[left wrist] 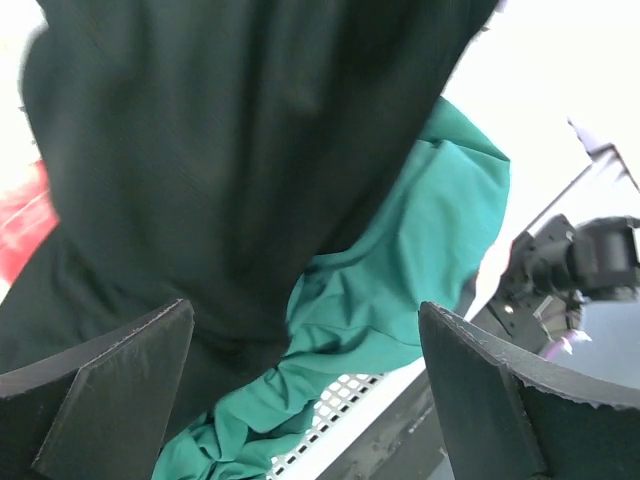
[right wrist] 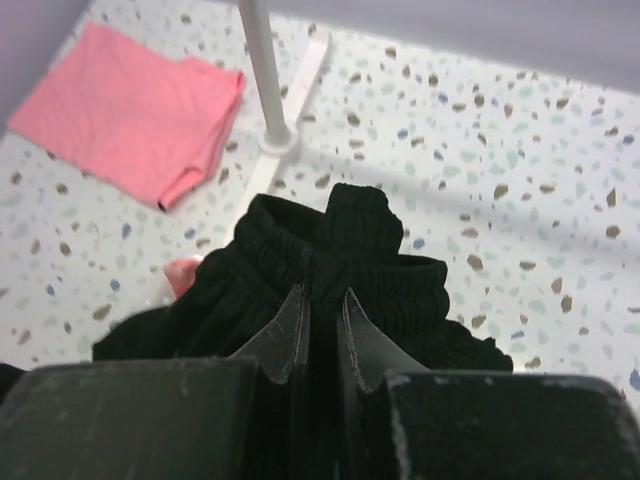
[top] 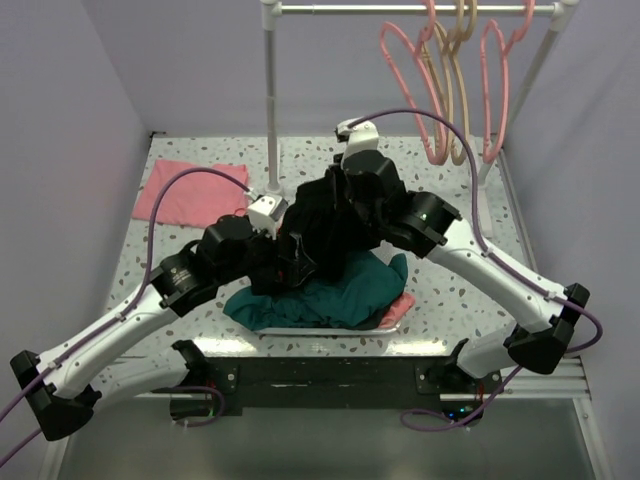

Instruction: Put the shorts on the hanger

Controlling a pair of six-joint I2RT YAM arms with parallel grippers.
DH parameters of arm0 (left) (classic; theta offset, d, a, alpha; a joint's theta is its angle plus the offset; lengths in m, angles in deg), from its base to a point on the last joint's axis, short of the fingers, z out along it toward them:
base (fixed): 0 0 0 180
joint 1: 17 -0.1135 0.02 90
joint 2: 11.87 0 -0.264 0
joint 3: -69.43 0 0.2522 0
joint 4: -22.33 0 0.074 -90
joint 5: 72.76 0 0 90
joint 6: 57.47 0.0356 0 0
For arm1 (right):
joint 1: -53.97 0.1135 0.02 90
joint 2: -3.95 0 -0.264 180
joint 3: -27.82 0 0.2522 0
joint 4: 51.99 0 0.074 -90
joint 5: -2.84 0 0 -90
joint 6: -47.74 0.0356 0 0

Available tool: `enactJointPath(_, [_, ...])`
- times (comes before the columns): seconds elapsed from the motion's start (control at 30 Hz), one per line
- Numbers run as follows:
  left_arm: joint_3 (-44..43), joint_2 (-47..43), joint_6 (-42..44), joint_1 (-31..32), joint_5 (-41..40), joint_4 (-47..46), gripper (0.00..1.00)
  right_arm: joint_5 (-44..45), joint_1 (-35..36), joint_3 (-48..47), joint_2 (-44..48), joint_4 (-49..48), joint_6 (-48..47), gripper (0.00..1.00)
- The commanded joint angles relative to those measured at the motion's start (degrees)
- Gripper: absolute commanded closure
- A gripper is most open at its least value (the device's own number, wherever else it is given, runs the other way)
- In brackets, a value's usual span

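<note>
The right gripper was closed tight on the bunched waistband of the black shorts, holding them lifted over the teal garment at mid-table. The left gripper stood fully spread and empty just beside the hanging cloth. The hanger, salmon-pink, hung from the rail beyond and to the right of the shorts, well apart from them; the right arm lay nearer, so the carry would probably run outward and rightward.

Speckled white bench: folded pink cloth at its far left, white rack post beside it, crumpled teal fabric near the front.
</note>
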Motion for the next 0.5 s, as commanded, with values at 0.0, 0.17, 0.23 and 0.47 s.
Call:
enactJointPath(0.0, [-1.32,-1.29,2.61,-0.07,5.74,-4.36,0.0,4.54,-0.28,-8.87,1.38,-5.5,-4.29,1.0])
enactJointPath(0.17, [-1.58,-0.24,2.52,0.02,6.71,-5.5,0.0,6.48,-0.19,-13.9,2.25,-8.4,-6.66,1.0])
enactJointPath(0.23, [-1.14,0.03,2.26,-0.07,7.33,-5.85,0.0,6.92,-0.19,-14.78,3.22,-11.02,-7.37,1.0])
enactJointPath(0.47, [1.76,1.17,1.82,0.02,7.77,-8.23,0.01,7.88,-0.28,-16.53,6.82,-17.28,-10.0,1.0])
